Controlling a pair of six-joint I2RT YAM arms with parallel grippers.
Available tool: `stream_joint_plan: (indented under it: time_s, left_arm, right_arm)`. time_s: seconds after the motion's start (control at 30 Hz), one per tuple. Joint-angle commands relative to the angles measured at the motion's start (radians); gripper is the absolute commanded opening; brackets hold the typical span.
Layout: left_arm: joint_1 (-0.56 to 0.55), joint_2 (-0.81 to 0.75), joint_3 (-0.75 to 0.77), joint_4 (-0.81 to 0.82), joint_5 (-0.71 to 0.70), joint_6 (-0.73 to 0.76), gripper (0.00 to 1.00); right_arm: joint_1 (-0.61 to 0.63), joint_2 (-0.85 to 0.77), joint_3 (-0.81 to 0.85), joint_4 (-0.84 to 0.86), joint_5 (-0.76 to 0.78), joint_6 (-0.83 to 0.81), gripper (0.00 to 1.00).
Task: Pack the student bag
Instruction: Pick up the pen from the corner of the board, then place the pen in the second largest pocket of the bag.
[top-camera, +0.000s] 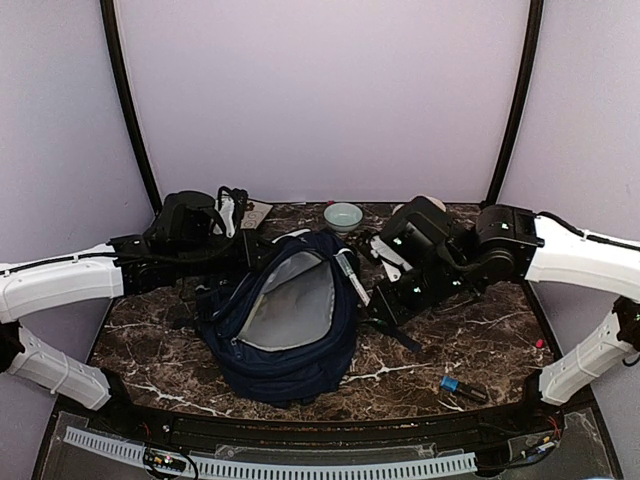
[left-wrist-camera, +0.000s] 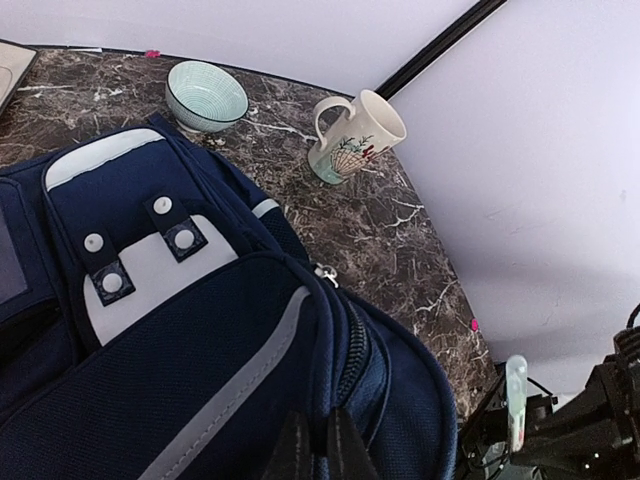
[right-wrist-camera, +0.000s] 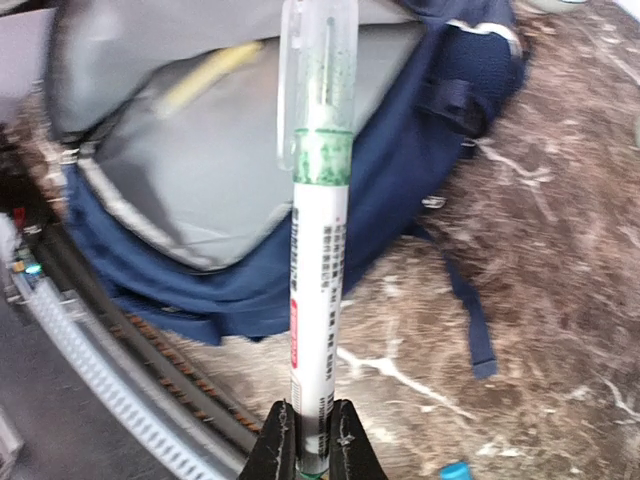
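Your large navy blue fabric backpack (top-camera: 285, 320) lies unzipped on the dark marble table (top-camera: 480, 340), your left tool (left-wrist-camera: 320, 452) pinching its rim, while your right tool (right-wrist-camera: 312, 440), clamped on a white green-capped pen (right-wrist-camera: 318, 250), holds it at the backpack's opening, not yet inside, so packing looks barely begun.

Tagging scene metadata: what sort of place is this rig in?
Probably a lab robot cell, not a real classroom: plain lilac backdrop walls, a marble-look table, and a slotted cable duct along its near edge.
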Motion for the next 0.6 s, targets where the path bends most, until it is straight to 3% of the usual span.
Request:
stream_joint_plan:
  time_s: [0.0, 0.13, 0.4, 0.57]
  left_arm:
    - [0.009, 0.01, 0.053, 0.145, 0.01, -0.08, 0.0]
    - [0.009, 0.042, 0.06, 0.228, 0.021, -0.143, 0.0]
    - [0.009, 0.138, 0.14, 0.314, 0.072, -0.167, 0.0]
    - [0.01, 0.179, 0.195, 0.293, 0.095, -0.134, 0.0]
  right_arm:
    - [-0.044, 0.01, 0.058, 0.083, -0.343, 0.003, 0.0]
    - [-0.101, -0.005, 0.079, 0.172, -0.484, 0.071, 0.0]
    - [-0.215, 0.056, 0.067, 0.106, -0.674, 0.149, 0.0]
    - [-0.247, 0.114, 0.087, 0.113, -0.706, 0.142, 0.0]
